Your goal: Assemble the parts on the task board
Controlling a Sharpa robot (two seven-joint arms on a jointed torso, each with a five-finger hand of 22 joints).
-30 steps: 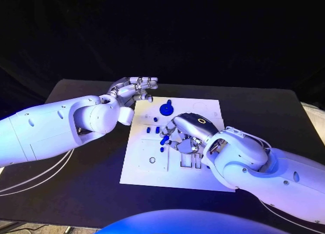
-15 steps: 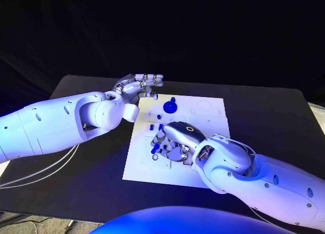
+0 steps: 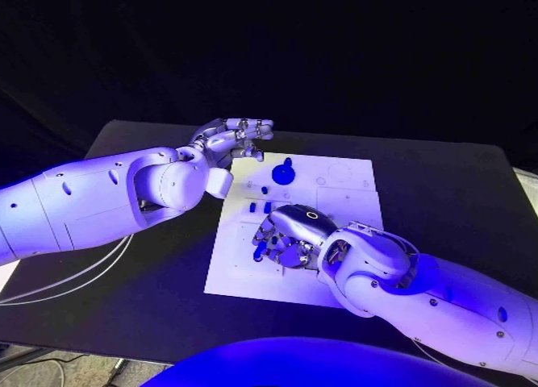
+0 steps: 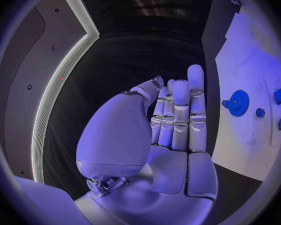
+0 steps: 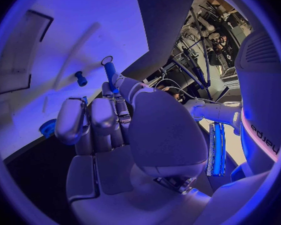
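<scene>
The right hand [image 3: 294, 235] lies low over the left-centre of the task board [image 3: 350, 205], just below the frame's middle in the head view, palm down with its fingers curled toward the board's left edge. In the right wrist view its fingers [image 5: 93, 117] pinch a slim blue peg [image 5: 110, 74]. The peg's long axis runs out from the fingertips toward the white board surface, and its far end sits at a small ring drawn on the board. A second short blue peg [image 5: 81, 78] stands on the board just beside it.

Beyond the right hand on the board, a blue gear [image 3: 283, 172] stands in the upper-middle area. Small blue parts [image 3: 266, 208] lie between it and the hand.

Farthest, at the upper centre-left, the left hand [image 3: 234, 139] hovers over the black table [image 3: 455, 185] just off the board's top left corner, fingers straight and close together, holding nothing.

Compared with a second ago, the right hand has shifted left and down across the board. The left hand has stayed in place.
</scene>
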